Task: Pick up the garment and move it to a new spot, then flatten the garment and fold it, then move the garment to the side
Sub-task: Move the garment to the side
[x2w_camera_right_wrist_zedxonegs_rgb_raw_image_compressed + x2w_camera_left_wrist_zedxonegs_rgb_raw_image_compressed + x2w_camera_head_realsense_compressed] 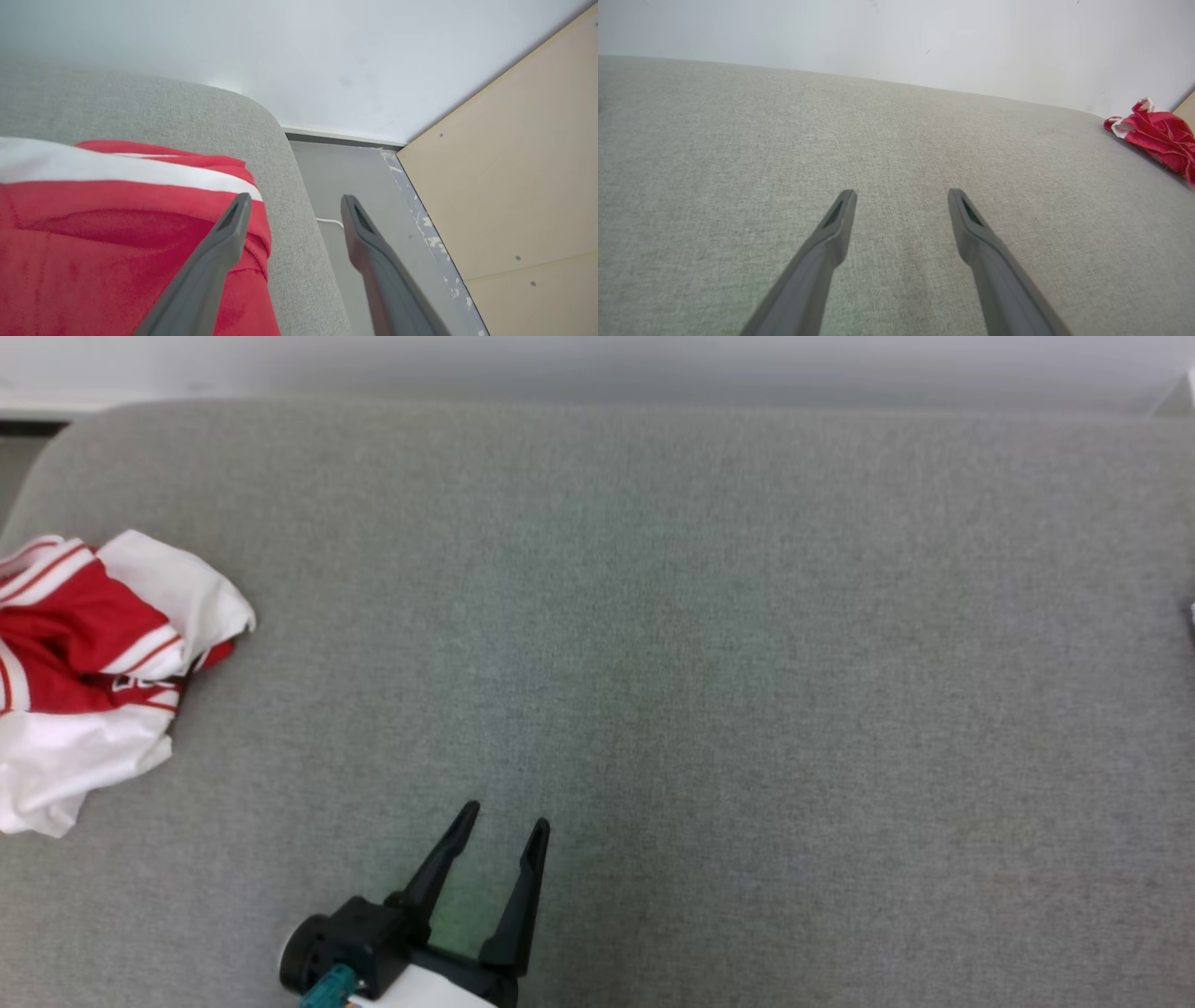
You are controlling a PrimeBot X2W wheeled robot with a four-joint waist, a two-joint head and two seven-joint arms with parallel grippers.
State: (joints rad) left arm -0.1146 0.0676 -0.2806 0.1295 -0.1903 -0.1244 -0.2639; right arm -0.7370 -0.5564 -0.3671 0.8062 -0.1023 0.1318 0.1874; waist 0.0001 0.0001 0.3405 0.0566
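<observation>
Red-and-white garment sits crumpled at the cushion's left edge, not yet picked up. Your left end effector gapes empty over bare cushion. The right end effector, also spread, hovers above red cloth, so your next move is probably to lower and pinch.

Garment — red and white cloth, red panels edged with white bands and thin red stripes. State: crumpled, bunched in a loose heap, unfolded. Position: at the left edge of the grey surface, nearer its far-left corner — part runs out of view.
</observation>
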